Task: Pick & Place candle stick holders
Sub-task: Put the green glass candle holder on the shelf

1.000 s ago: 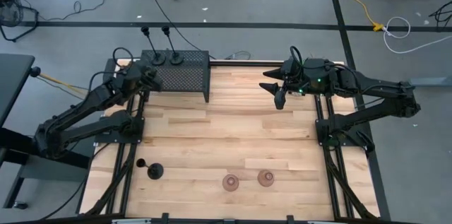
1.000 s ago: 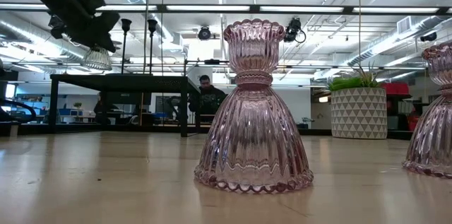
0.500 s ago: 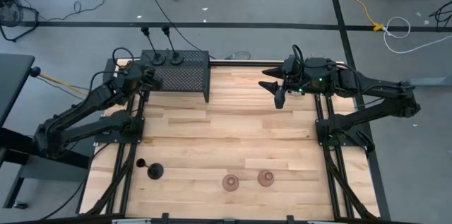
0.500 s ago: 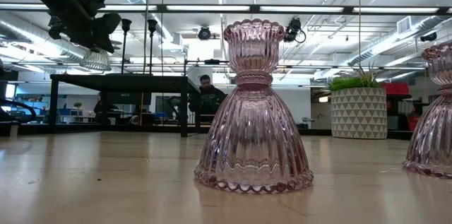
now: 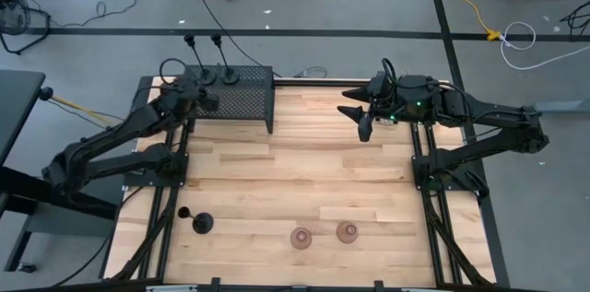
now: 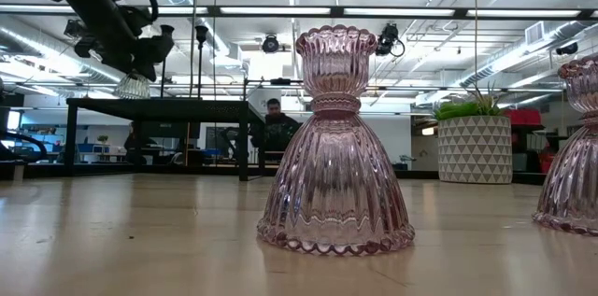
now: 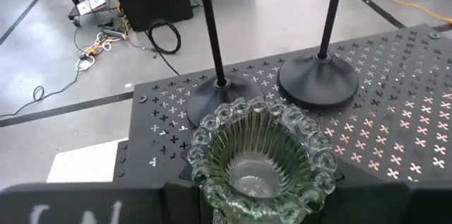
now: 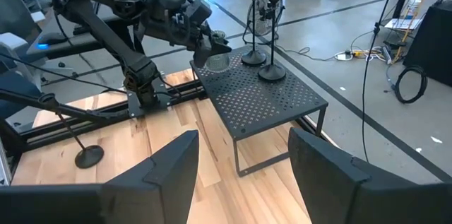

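Gripping pale green glass holder (image 7: 258,157), left hand (image 8: 205,49), over mesh box (image 7: 395,104)

The high view looks straight down on the whole table (image 5: 304,172). The low view sits at tabletop height, close behind a pink glass holder (image 6: 334,142). Both wrist views face the black mesh box (image 8: 258,97) at the table's far left.

Pale green ribbed glass holder (image 7: 258,155) with beaded rim; two pink ribbed glass holders (image 6: 335,147) (image 5: 347,231); black stemmed holders (image 7: 318,79) on a black perforated mesh box (image 5: 241,97); light wood-plank table (image 5: 313,177); white geometric-patterned pot (image 6: 474,149) with green plant.
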Controlling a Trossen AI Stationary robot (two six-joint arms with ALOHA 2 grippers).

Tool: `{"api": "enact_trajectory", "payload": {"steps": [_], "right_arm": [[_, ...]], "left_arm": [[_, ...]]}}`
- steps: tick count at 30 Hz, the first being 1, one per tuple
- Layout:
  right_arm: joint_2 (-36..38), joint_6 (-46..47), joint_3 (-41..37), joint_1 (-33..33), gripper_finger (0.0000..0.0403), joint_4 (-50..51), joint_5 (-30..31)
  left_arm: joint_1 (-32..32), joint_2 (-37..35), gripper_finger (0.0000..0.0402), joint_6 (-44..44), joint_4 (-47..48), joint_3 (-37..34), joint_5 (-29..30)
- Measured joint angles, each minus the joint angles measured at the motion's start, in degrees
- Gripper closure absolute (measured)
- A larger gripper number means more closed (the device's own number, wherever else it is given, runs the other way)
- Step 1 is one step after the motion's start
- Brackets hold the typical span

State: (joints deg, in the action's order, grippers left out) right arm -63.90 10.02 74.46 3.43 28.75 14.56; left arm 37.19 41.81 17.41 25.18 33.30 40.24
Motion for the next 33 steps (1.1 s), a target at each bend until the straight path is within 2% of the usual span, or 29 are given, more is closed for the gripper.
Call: {"api": "enact_trajectory", "payload": {"steps": [6,13,20,27,33], "right_arm": [[0.0,0.0,0.0,0.0,0.0183,-0.02,-0.01],[0.0,0.24,0.0,-0.01,0.0183,-0.04,-0.16],[0.0,0.26,0.0,-0.01,0.0183,-0.04,-0.16],[0.0,0.04,0.0,0.01,0.0183,-0.39,-0.05],[0.0,0.02,0.0,-0.01,0.0183,-1.25,-0.03]], "left_arm": [[1.95,3.45,0.0276,-0.5,-1.8,0.02,-0.54],[4.58,4.25,0.0276,-0.33,-2.15,0.13,-1.78],[6.16,4.21,0.0276,0.55,-2.18,0.17,-6.32],[6.16,4.32,0.0209,0.79,-0.91,0.13,-8.8],[6.1,4.32,0.0207,-0.28,-0.8,0.11,-8.8]]}}
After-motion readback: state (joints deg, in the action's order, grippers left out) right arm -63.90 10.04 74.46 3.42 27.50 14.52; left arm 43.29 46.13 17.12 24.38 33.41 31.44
